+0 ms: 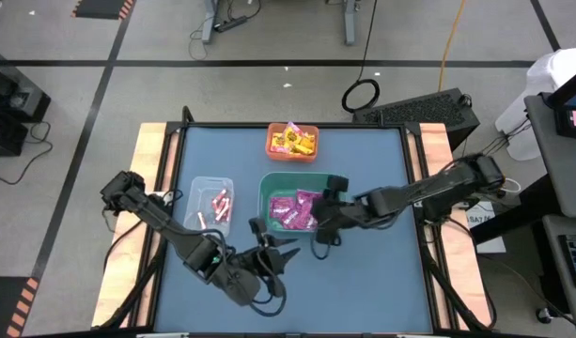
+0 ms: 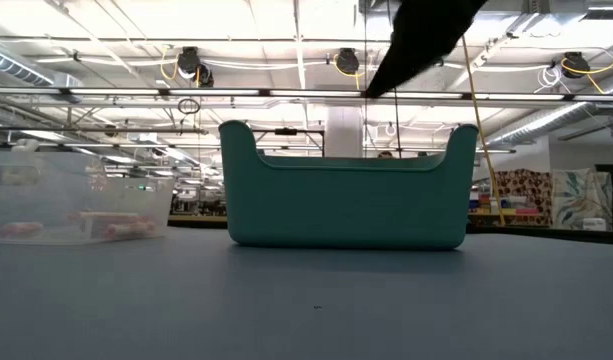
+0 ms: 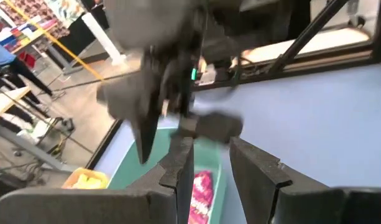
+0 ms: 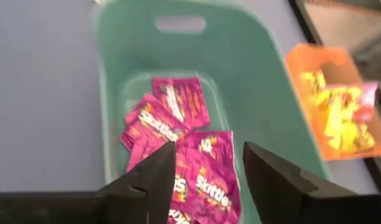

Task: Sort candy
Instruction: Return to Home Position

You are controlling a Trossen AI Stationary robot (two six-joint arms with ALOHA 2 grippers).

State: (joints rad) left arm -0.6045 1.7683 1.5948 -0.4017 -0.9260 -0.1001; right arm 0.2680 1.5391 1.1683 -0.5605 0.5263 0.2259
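R gripper (image 4: 206,163) hovering open, empty, over green bin (image 4: 258,93) at high-view centre. Magenta packets (image 4: 178,118) lying inside, partly hidden behind its fingers (image 4: 146,180). L gripper (image 3: 209,149) gaping empty, lower centre.

Both arms in view. The right arm (image 1: 428,192) extends from the right edge leftward, nearly straight. The right gripper (image 1: 318,225) sits at scene centre, tilted down, fingers (image 4: 154,174) parted. The left arm (image 1: 165,221) runs from the left side to near centre, elbow bent. The left gripper (image 1: 280,252) is near-left of the right one, its fingers (image 3: 176,163) apart.
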